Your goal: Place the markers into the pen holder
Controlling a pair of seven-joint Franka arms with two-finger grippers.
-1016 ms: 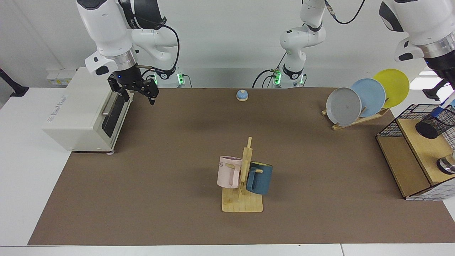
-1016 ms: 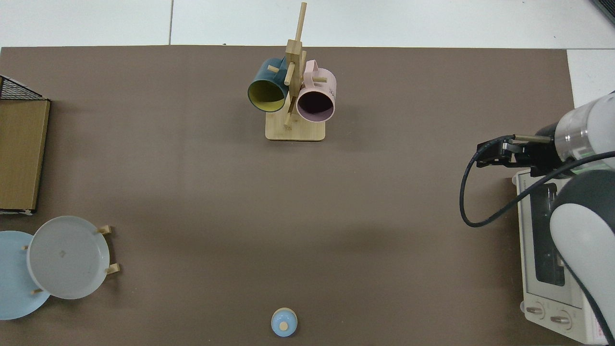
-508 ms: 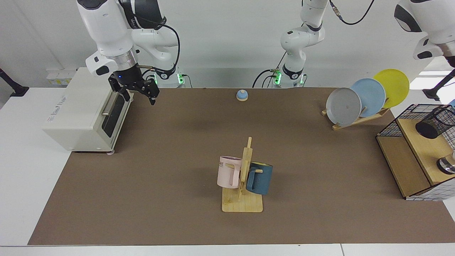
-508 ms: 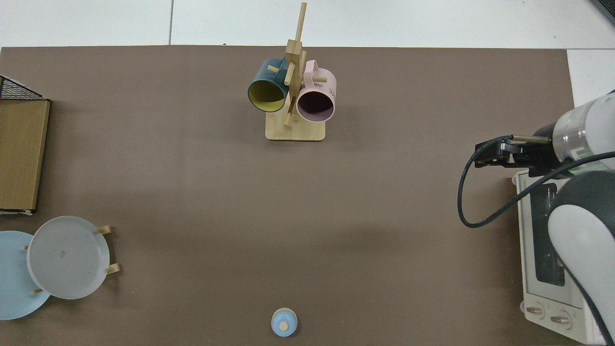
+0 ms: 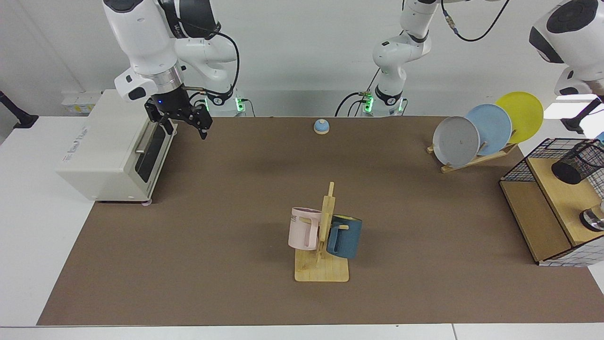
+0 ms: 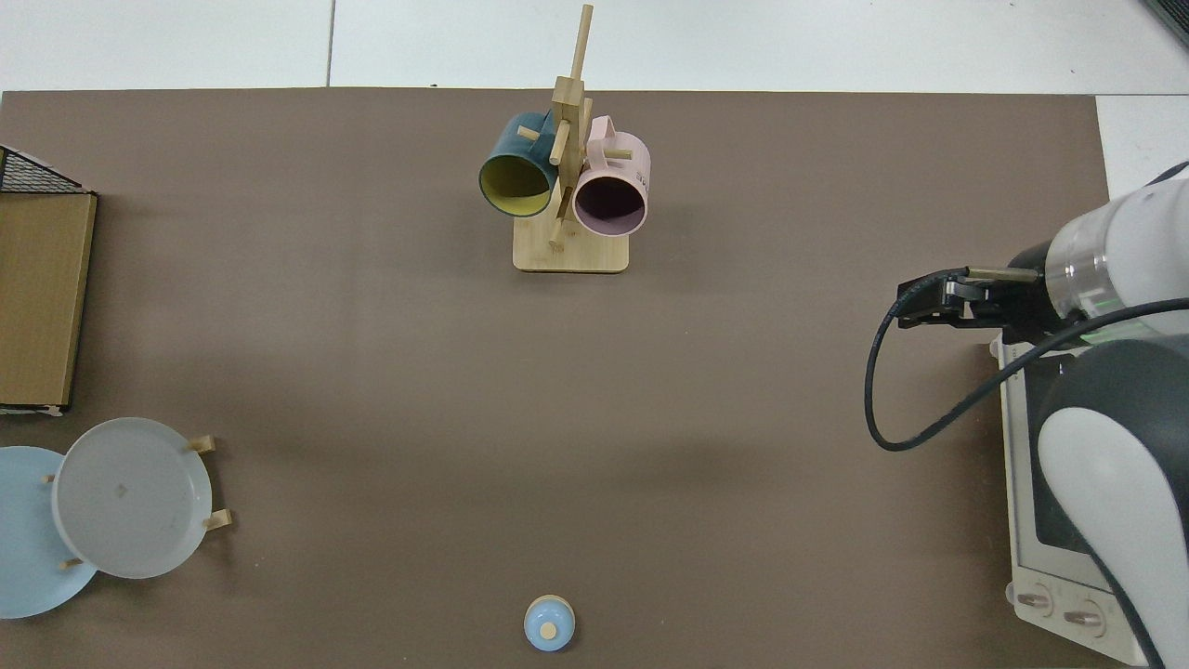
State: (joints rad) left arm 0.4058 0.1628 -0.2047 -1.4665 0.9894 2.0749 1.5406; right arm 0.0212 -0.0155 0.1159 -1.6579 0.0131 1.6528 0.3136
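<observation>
1. While the pen holder (image 5: 576, 164) stands on the wire basket shelf (image 5: 533, 163), no marker shows.
2. Right claw (image 5: 181, 122): released, empty, beside the toaster oven (image 5: 101, 151).
3. Left claw: out of view.
4. Risk: an unseen marker snagging the mesh rim.

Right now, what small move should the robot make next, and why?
Probably lift the left arm clear: the left gripper is out of frame above the pen holder, where a blue tip, possibly the marker, shows at the picture's edge. The right gripper waits open by the toaster oven.
</observation>
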